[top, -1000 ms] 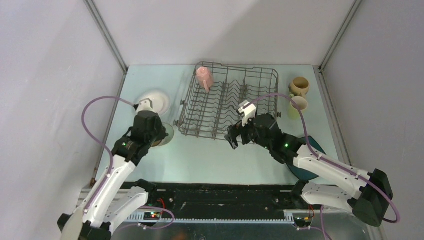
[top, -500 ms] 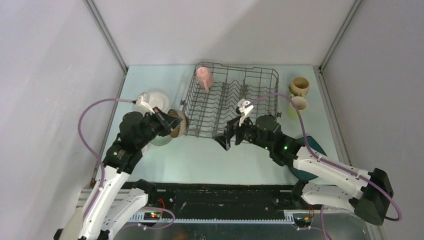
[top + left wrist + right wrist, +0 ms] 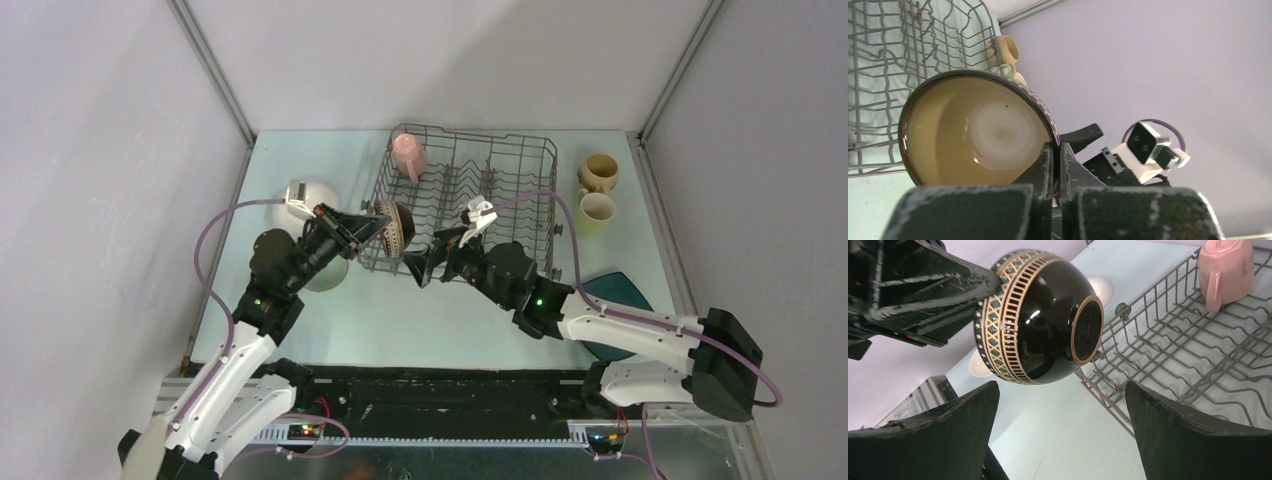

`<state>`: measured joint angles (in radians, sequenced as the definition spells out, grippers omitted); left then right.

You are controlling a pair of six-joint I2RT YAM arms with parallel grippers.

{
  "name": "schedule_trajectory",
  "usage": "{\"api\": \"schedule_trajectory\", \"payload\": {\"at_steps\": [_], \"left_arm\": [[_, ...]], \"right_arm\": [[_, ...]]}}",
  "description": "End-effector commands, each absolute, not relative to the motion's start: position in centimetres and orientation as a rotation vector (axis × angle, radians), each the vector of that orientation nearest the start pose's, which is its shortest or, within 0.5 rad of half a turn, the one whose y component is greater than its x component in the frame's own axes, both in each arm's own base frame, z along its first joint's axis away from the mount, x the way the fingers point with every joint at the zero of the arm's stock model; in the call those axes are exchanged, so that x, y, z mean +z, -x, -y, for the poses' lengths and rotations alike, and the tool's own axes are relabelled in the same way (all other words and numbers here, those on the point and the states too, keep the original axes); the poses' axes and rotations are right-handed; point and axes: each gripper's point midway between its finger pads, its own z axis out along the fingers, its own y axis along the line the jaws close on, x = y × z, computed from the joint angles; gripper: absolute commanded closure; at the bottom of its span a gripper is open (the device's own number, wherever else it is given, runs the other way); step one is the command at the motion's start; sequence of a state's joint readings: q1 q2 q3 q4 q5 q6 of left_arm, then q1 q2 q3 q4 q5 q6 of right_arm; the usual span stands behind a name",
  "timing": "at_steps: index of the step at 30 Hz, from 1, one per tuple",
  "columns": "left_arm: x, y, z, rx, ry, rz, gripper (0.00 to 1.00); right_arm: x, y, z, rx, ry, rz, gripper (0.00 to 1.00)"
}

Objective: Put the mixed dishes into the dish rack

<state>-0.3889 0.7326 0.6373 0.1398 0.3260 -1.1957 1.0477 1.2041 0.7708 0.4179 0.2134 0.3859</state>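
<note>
Only the pink mug (image 3: 409,157) sits in the dish rack (image 3: 520,170). The left claw (image 3: 370,224) clamps the dark brown bowl (image 3: 395,227) at the rack's near-left corner; the right claw (image 3: 432,256) gapes wide.

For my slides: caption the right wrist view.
Left jaws hold a dark brown patterned bowl beside the grey metal wire dish rack.

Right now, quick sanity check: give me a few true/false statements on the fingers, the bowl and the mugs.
1. The left fingers are shut on the rim of the dark brown bowl. True.
2. The right fingers are shut on the bowl. False: they stand wide open and empty, facing the bowl's base.
3. The pink mug sits in the dish rack. True.
4. The tan mug is in the rack. False: it stands on the table to the right of the rack, next to the light-green mug.
</note>
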Motion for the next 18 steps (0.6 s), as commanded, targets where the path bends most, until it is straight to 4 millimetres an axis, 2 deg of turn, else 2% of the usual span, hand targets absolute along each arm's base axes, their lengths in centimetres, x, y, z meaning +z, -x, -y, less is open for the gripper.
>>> {"api": "schedule_trajectory", "payload": {"at_steps": [1,7,14,18], "left_arm": [[37.6,-23.6,20.4,-1.581,0.33,-1.523,1.0],[37.1,-23.7,20.9,-1.586,0.335,-1.551,1.0],[37.2,-23.3,21.2,-1.619,0.33,-1.557,1.0],[37.1,-23.2,21.4,-1.629,0.328,-1.564,1.0]], "right_arm": [[29.6,-24.0,-36.4,0.954,0.274,-1.545,0.0],[29.8,-23.0,-38.2,0.986,0.396,-1.493,0.0],[29.5,-23.9,-38.6,0.946,0.386,-1.505,0.01],[29.7,-24.2,-38.8,0.924,0.394,-1.497,0.06]]}}
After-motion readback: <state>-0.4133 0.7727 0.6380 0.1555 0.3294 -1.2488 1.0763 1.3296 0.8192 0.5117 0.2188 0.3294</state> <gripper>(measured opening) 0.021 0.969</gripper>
